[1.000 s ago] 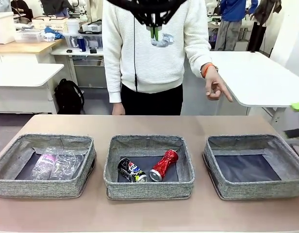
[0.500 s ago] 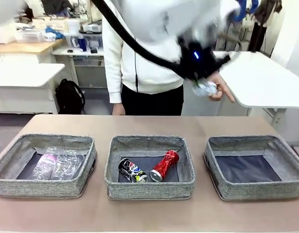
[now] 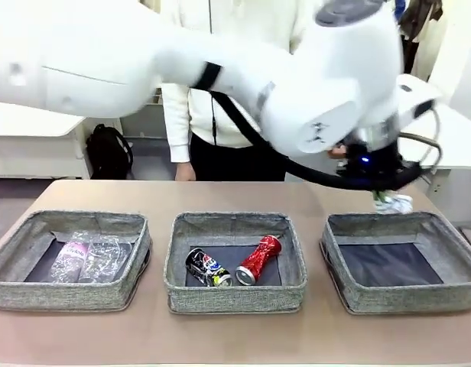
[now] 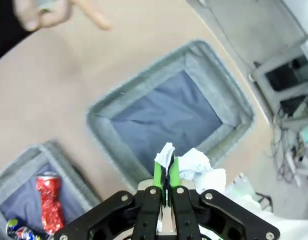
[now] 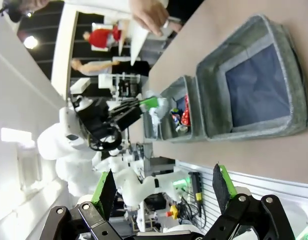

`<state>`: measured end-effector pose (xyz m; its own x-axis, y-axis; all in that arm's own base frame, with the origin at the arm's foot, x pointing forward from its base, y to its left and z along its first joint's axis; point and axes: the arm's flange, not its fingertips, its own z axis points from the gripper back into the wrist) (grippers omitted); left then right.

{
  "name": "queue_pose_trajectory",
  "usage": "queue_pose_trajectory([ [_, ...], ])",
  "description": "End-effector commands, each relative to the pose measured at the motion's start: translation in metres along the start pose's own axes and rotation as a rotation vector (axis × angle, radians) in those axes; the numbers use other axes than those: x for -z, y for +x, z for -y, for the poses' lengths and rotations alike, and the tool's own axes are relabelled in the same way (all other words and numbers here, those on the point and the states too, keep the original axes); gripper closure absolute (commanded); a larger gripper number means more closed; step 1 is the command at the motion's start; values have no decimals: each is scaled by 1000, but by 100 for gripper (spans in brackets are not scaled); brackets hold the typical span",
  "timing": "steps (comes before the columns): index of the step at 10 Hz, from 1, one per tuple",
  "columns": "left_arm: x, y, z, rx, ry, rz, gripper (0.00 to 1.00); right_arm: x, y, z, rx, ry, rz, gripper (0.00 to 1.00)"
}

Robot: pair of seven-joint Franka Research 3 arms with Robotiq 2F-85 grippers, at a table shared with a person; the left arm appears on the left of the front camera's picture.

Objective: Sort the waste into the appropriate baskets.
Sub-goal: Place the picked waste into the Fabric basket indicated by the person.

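My left gripper [image 3: 382, 197] is shut on a crumpled white paper wad [image 3: 394, 203], just above the far rim of the right basket [image 3: 404, 300]. In the left wrist view the green fingers [image 4: 158, 172] pinch the wad [image 4: 199, 165] over that basket's bare dark floor [image 4: 164, 120]. The middle basket [image 3: 235, 298] holds a crushed red can [image 3: 258, 260] and a crushed dark can [image 3: 205, 267]. A clear bottle [image 3: 71, 260] and a clear cup [image 3: 105, 258] lie in the left basket [image 3: 60, 297]. My right gripper [image 5: 164, 190] stands open and holds nothing, off to the side of the right basket [image 5: 256, 85].
A person in a white sweater [image 3: 243, 115] stands at the far side of the table, a hand [image 4: 49, 12] hanging over its far edge. The left arm's white body [image 3: 220, 69] spans most of the front view. Bare tabletop [image 3: 235, 340] lies in front of the baskets.
The left arm has swung right and downward from in front of the person, carrying the paper wad to just above the right basket's far rim. The baskets' contents have not moved.
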<state>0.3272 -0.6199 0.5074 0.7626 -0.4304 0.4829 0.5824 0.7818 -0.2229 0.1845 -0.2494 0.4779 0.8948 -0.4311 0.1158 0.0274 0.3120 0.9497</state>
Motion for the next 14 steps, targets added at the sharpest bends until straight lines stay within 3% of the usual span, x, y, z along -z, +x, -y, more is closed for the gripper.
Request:
queue_pose_trajectory([
  [1, 15, 24, 27, 98, -2, -36, 96, -5, -5, 1, -16, -11, -12, 0],
  [6, 20, 41, 21, 102, 9, -57, 96, -5, -5, 1, -16, -11, -12, 0],
  [7, 21, 40, 21, 128, 13, -59, 48, -5, -5, 1, -16, -11, -12, 0],
  [8, 21, 38, 23, 127, 12, -53, 38, -5, -5, 1, -16, -11, -12, 0],
  [9, 21, 37, 24, 116, 9, -44, 0, -5, -5, 1, -16, -11, -12, 0],
  [10, 20, 36, 25, 109, 12, -35, 0, -5, -5, 1, -16, -11, -12, 0],
  [11, 20, 37, 24, 105, 18, -29, 23, -5, -5, 1, -16, -11, -12, 0],
  [13, 13, 42, 19, 114, 19, -26, 0, -5, -5, 1, -16, -11, -12, 0],
  [14, 9, 43, 15, 111, 33, -15, 0, -5, -5, 1, -16, -11, -12, 0],
])
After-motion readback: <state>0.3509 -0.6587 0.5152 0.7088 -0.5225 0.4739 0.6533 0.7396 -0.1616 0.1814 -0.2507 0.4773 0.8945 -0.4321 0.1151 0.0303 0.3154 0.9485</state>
